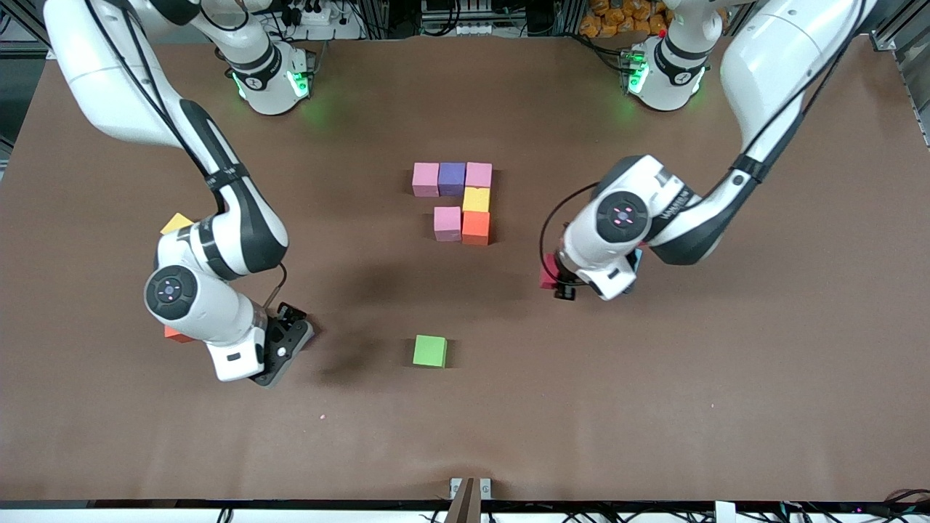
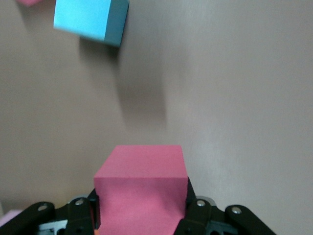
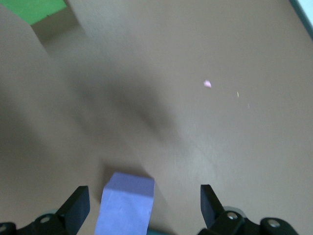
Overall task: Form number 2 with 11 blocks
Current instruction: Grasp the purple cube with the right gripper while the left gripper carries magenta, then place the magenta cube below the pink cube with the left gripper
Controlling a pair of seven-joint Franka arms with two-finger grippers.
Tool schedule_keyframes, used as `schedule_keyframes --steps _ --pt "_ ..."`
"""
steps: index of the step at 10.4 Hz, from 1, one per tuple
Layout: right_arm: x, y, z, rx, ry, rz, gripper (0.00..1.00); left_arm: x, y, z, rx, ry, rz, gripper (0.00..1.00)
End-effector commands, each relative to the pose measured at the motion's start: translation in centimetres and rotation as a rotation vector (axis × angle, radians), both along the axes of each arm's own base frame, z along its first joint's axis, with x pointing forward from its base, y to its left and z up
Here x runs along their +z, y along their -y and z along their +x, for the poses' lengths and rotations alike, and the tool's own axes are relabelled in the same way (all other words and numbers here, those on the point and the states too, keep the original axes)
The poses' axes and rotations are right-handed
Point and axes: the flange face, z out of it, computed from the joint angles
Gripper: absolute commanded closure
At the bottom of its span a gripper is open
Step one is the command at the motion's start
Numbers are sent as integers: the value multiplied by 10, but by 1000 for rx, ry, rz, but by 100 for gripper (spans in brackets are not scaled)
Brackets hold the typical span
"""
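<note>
The number 2 (image 1: 458,202) is only partly built on the brown table (image 1: 654,407): a row of pink block (image 1: 426,179), purple block (image 1: 452,178) and second pink block (image 1: 479,174) touching side by side, a yellow block (image 1: 476,199) nearer the front camera and touching that second pink one, an orange block (image 1: 476,226) nearer again, and a third pink block (image 1: 447,223) beside the orange one, toward the right arm's end. Taking the orange block as the mark, the left pincer (image 1: 561,282) hangs over the table toward the left arm's end of it, clamped on a red block (image 2: 142,193) — the left wrist view shows the cube squeezed between the black fingers (image 2: 80,218), with a light blue block (image 2: 90,19) lying on the table apart from it. The right pincer (image 1: 287,341) is well above the table toward the right arm's end from the orange block, its fingers (image 3: 76,205) spread wide with nothing clamped; a purple block (image 3: 126,208) sits between them in the right wrist view. A green cube (image 1: 430,351) lies nearer the front camera than the orange block, well apart. Another yellow cube (image 1: 176,223) and a red-orange cube (image 1: 176,335) peek out from under the right arm.
</note>
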Motion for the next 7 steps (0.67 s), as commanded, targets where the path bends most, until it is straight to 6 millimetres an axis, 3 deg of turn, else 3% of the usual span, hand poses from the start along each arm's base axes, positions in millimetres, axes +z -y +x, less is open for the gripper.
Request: schedule_keyframes --steps 1,3,7 --pt "-17 37 -19 -115 -57 -1 0 2 25 -2 40 -12 -5 65" --pt "-38 49 -26 -157 -102 24 0 8 54 -6 58 7 -22 65" --pt "-60 39 -37 -144 -97 36 0 10 99 -19 90 27 -70 65"
